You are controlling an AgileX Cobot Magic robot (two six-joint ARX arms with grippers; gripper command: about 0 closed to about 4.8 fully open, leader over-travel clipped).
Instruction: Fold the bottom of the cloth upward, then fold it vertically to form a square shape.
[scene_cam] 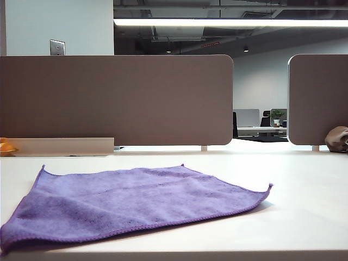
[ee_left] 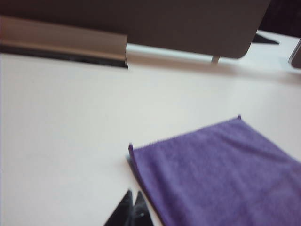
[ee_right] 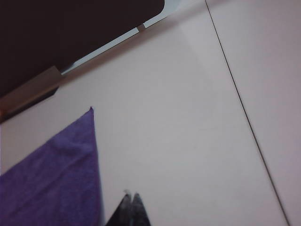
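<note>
One purple microfiber cloth [scene_cam: 136,204] lies spread flat and unfolded on the white table [scene_cam: 304,190], toward its near left part. The left gripper [ee_left: 132,210] hovers clenched and empty just beside the cloth's hemmed edge. The right gripper [ee_right: 130,210] hangs clenched and empty over bare table near the cloth's other side.

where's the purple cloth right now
In the exterior view the cloth lies spread flat on the white table, left of centre near the front edge. The shut left gripper and right gripper hover off its near corners.
</note>
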